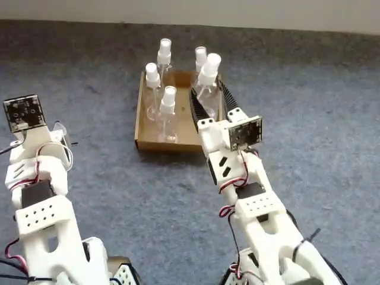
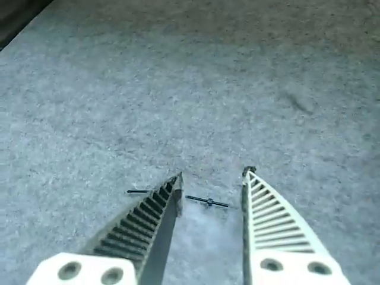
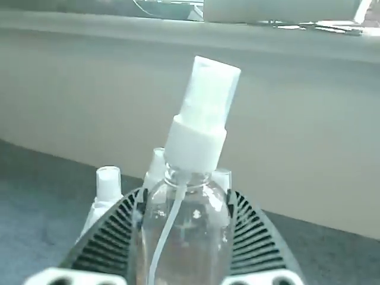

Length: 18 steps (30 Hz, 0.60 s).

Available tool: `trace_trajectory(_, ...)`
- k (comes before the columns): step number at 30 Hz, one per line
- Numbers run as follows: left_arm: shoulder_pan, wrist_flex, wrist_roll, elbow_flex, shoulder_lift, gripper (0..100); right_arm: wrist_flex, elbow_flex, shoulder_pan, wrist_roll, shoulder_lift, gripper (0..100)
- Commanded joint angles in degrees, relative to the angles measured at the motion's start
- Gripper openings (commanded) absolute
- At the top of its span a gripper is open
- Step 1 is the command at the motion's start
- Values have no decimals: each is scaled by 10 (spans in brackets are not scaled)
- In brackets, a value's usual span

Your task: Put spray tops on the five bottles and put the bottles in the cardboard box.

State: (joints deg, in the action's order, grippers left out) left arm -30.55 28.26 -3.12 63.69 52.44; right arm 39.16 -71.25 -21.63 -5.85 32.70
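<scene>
My right gripper [image 1: 209,96] is clamped on a spray-topped bottle [image 1: 208,83], upright over the right side of the cardboard box [image 1: 141,119]. I see four more bottles [image 1: 168,105] standing in the box. My left gripper [image 2: 213,173] hangs with its fingers apart above the carpet [image 2: 178,89], well left of the box.

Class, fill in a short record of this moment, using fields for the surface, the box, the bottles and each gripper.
surface: grey carpet
container: cardboard box, open at the top, ahead of both arms
bottle count: five, clear, each with a white spray top
held bottle: upright in the right gripper, over the box's right side
other four bottles: upright at the box; cannot tell if the rear two are inside
left gripper: open, holding nothing, above carpet
</scene>
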Motion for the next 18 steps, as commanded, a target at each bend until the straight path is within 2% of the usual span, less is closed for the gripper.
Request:
trace_trajectory(1,-7,-34,4,20,4,157,85,44,11,9,-80,5)
trace_trajectory(7,-4,-39,4,36,4,157,193,50,15,10,-185,5)
trace_trajectory(18,-3,-39,4,36,4,157,265,53,15,11,-308,5)
